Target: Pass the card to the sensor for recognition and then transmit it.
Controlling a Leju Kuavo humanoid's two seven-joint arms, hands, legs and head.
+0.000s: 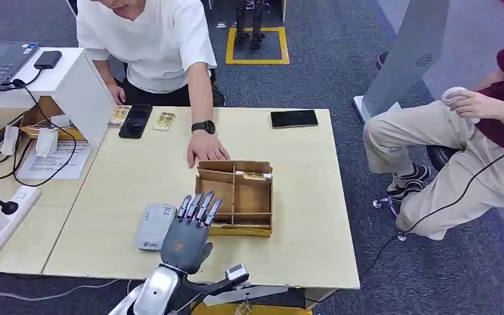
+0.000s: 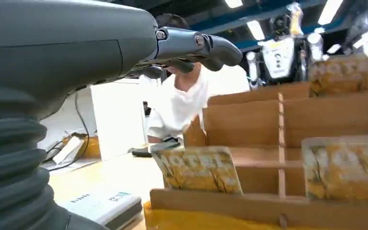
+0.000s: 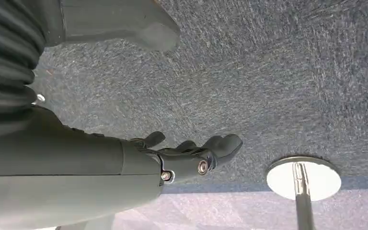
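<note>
My left hand (image 1: 188, 233) hovers over the table's near edge, fingers stretched flat toward a wooden compartment box (image 1: 235, 197) and holding nothing. In the left wrist view its fingers (image 2: 191, 44) reach above the box (image 2: 249, 120). Yellow "HOTEL" cards stand in the box, one close ahead (image 2: 199, 168), one further along the same row (image 2: 347, 165) and one in the far row (image 2: 350, 74). A card (image 1: 254, 176) also shows at the box's far side. The grey sensor (image 1: 154, 226) (image 2: 106, 207) lies just left of my hand. My right hand (image 3: 191, 155) hangs over carpet, empty.
A person in a white shirt leans over the table's far side, one hand (image 1: 207, 149) resting at the box's far-left corner. Two dark phones (image 1: 136, 121) (image 1: 294, 119) and loose cards (image 1: 164, 121) lie at the far edge. A seated person (image 1: 459, 144) is at right. Cables and a power strip (image 1: 0, 216) are at left.
</note>
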